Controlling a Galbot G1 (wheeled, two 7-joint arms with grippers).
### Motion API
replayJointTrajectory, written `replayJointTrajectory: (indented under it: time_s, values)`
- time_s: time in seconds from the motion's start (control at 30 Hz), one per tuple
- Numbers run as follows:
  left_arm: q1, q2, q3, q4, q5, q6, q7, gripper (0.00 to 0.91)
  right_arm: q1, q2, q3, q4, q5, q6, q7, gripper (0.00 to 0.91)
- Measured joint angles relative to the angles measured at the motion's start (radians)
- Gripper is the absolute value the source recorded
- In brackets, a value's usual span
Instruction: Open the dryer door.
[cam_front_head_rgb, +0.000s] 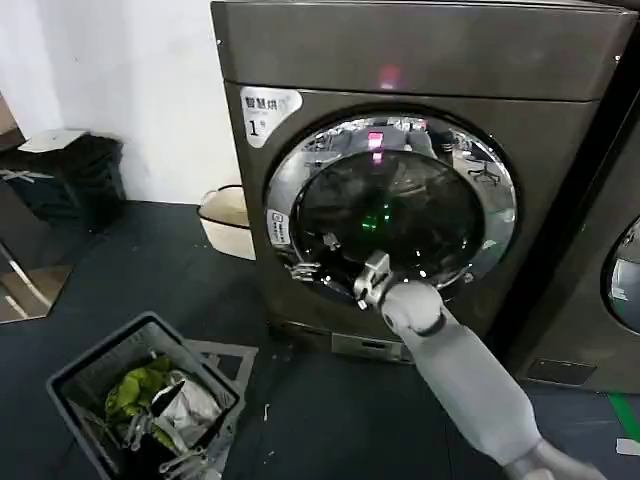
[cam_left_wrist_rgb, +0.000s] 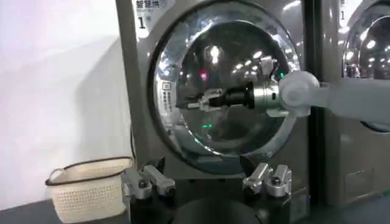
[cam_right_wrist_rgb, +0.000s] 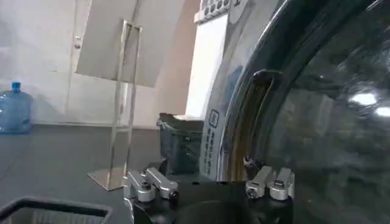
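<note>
1. The right tool reaches across the dryer door, its tip near the left chrome rim; I cannot tell whether it is released or clenched.
2. The left tool is spread wide, hanging back well apart from the dryer.
3. The door sits closed.

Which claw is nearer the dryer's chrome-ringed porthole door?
Right. The right claw reaches across the round chrome-ringed dark glass dryer door toward its left rim. The left claw hangs back, facing the door from farther off.
</note>
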Motion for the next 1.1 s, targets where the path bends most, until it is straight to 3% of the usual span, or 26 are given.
replayJointTrajectory:
  time_s: [0.33,0.6,0.8,1.0,1.1]
  values:
    - [-0.015,0.000,-0.027,0.023,-0.035,-0.004,0.002,0.907,0.006,0.000,-0.001,0.006,0.066,-0.027,-0.120,0.907]
    - [-0.065,0.073,-0.055,0.087,-0.211,0.042,-0.056,0.907,-0.066,-0.085,0.047,0.110,0.104,-0.064,-0.288,0.907]
    - [-0.140,0.198,-0.077,0.175,-0.375,0.057,-0.091,0.907,-0.135,-0.164,0.090,0.196,0.116,-0.064,-0.465,0.907]
    - [-0.250,0.350,-0.062,0.259,-0.485,0.115,-0.169,0.907,-0.208,-0.236,0.151,0.274,0.112,-0.062,-0.627,0.907]
    - [-0.306,0.423,-0.038,0.310,-0.509,0.105,-0.164,0.907,-0.254,-0.268,0.192,0.321,0.116,-0.059,-0.710,0.907]
